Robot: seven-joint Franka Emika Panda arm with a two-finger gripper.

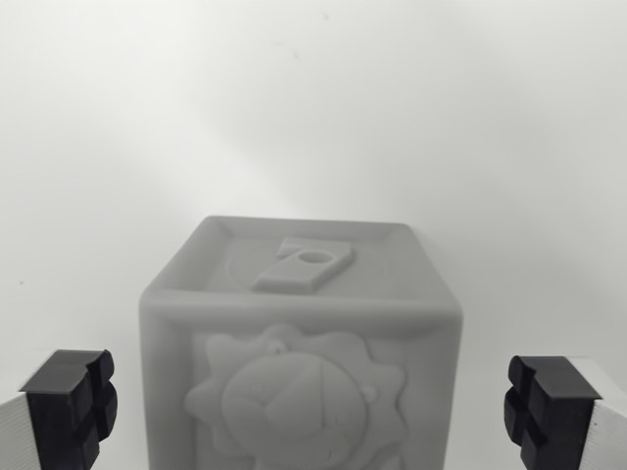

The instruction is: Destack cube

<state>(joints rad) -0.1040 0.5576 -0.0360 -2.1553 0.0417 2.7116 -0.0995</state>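
A pale grey cube (299,343) fills the lower middle of the wrist view. Its top face carries a raised figure with a round hole, and its near face shows an embossed lion. Only this one cube shows; whatever is under it is cut off by the bottom edge. My gripper (309,416) is open, with one black fingertip (73,406) at the wrist view's left of the cube and the other black fingertip (544,406) at its right. Both pads stand clear of the cube's sides, with a visible gap on each side.
A plain white surface (313,108) lies behind and around the cube, with no other objects in sight.
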